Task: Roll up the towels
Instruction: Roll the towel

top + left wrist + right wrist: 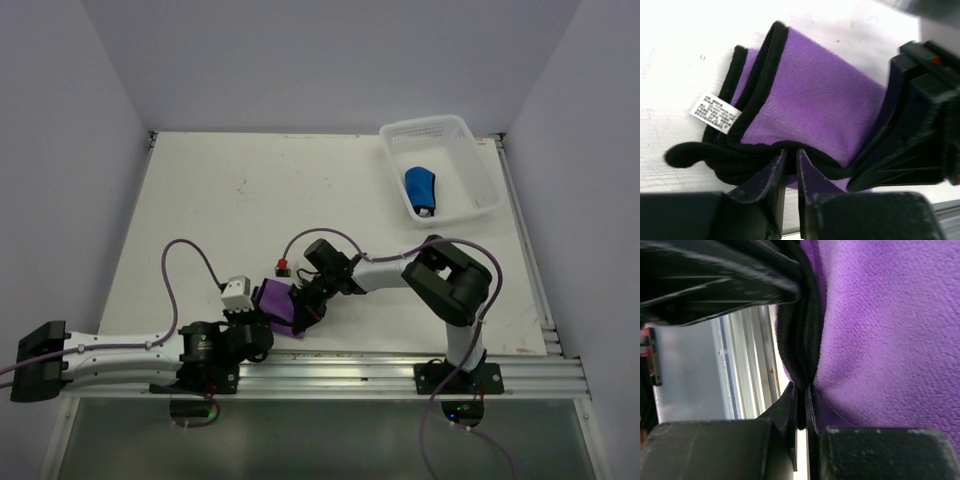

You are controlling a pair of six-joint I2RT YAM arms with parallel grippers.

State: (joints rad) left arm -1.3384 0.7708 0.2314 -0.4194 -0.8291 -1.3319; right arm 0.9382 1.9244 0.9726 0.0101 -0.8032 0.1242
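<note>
Left wrist view: the left gripper (791, 155) sits right under the lens, fingers drawn almost together with only a slit between them, just above the black hem of the purple towel (815, 90).
Purple towel: folded over on itself, its hem layers stacked along one side. It lies on the white table (250, 190) close to the near edge, between the two grippers.
Care label (716, 113): small and white, poking out from the folded hem.
Right gripper (803, 390): clamped tight on the same towel's black hem, coming in from the opposite side to the left one.
Metal rail (747, 365): runs along the table's near edge, seen just past the right gripper's fingers.
Blue towel (421, 188): a compact bundle lying inside the basket, well apart from both arms.
Basket (425, 124): white and perforated, at the far right corner of the table.
</note>
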